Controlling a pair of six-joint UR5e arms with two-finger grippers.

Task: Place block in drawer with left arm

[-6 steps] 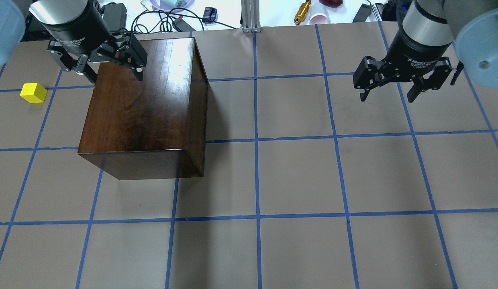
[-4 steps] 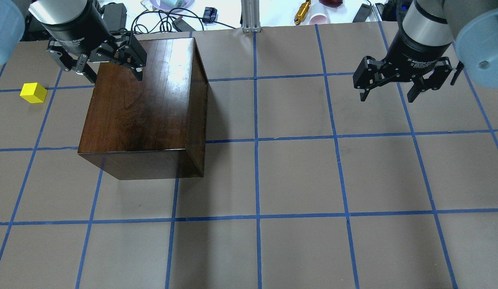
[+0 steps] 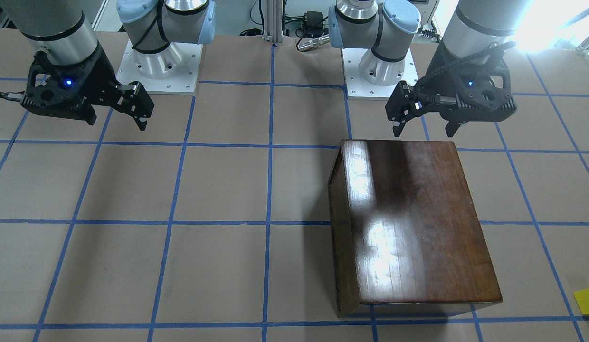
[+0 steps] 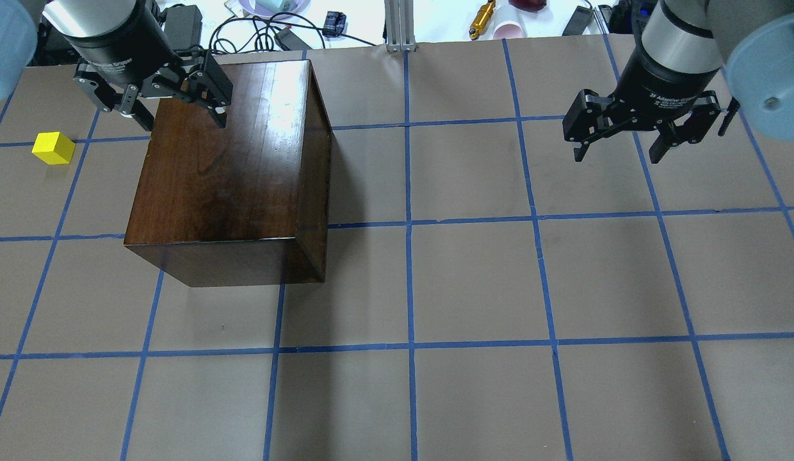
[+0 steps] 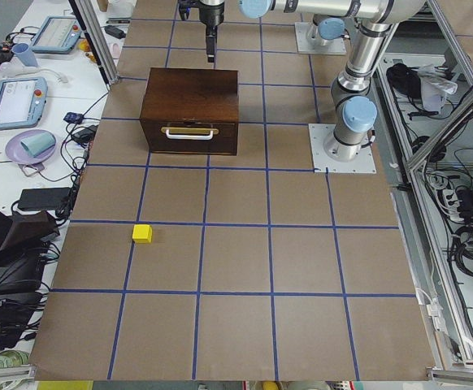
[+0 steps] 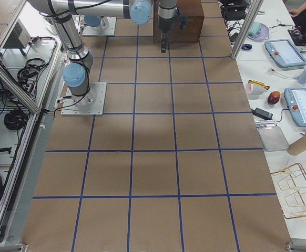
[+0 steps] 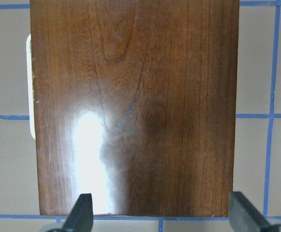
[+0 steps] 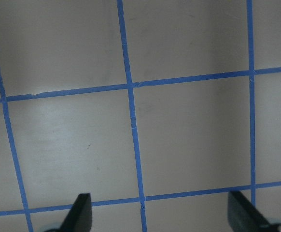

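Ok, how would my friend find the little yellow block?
Find the big shiny dark brown cabinet on the taped table. In the overhead view, look to its left, across a blue line: the block sits alone on the paper. It is the only bright yellow thing on the table, and far smaller than the cabinet.

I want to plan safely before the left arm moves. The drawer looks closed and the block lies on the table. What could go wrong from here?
1. The drawer is shut, and the open left end effector hangs above the top of the cabinet; a straight descent would probably hit wood, not the handle.
2. The block lies in front of the drawer, so a long pull might push it away.
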